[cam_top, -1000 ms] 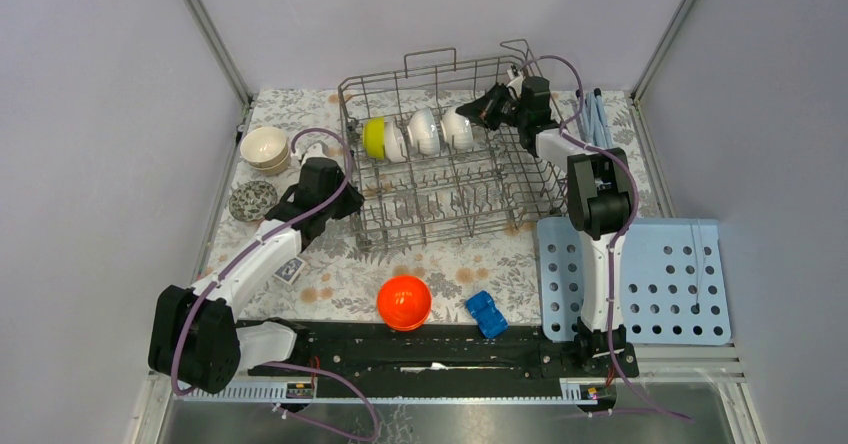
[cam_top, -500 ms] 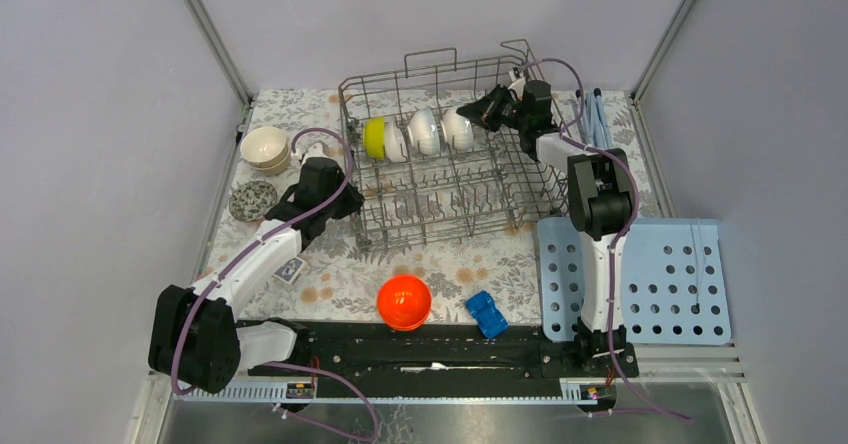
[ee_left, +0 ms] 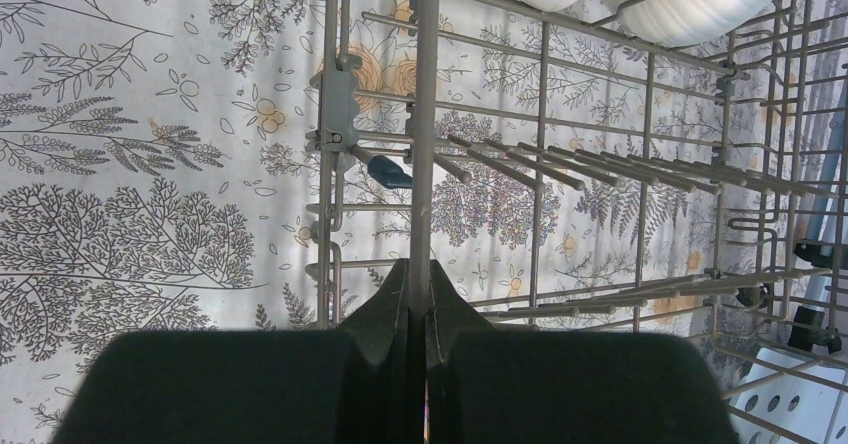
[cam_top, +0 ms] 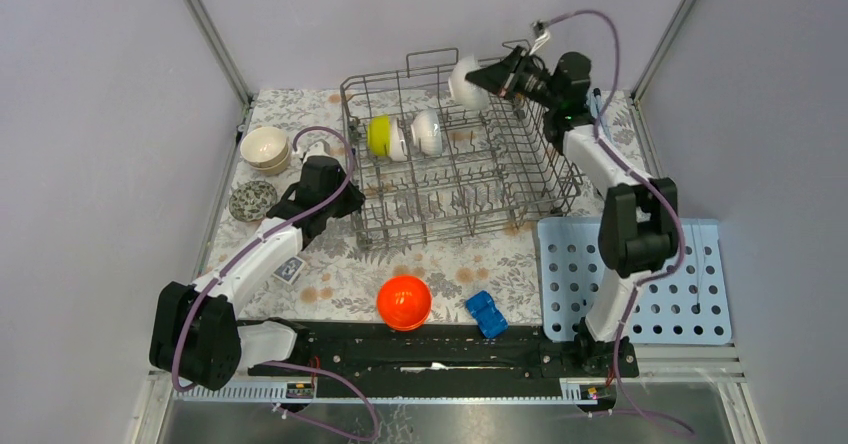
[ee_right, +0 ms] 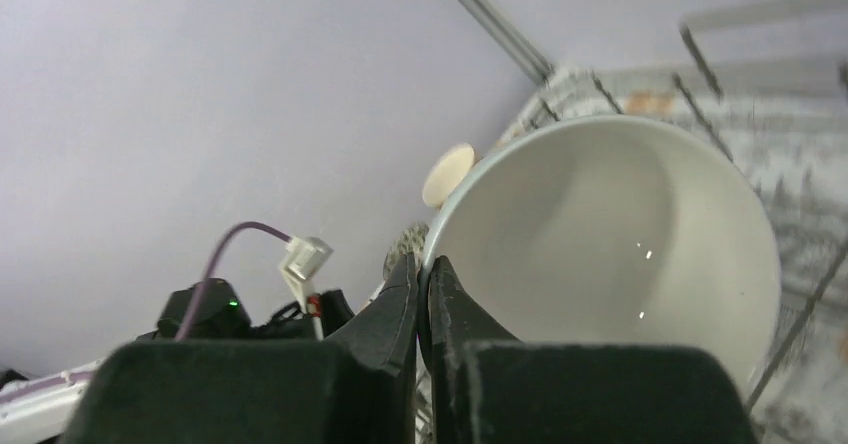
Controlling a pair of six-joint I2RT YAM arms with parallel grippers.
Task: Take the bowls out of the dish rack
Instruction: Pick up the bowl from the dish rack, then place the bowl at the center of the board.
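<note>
Our right gripper (ee_right: 424, 267) pinches the rim of the glossy white round bowl (cam_top: 464, 81) above the far-right corner of the grey wire dish rack (cam_top: 440, 232), left gripper (ee_left: 420, 299) clamped on its rim wire, so we should swing out clear of those tall sides.

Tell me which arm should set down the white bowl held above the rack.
Right. The right pincer is shut on the white bowl's rim, above the rack; the left pincer is clamped on a rack wire.
</note>
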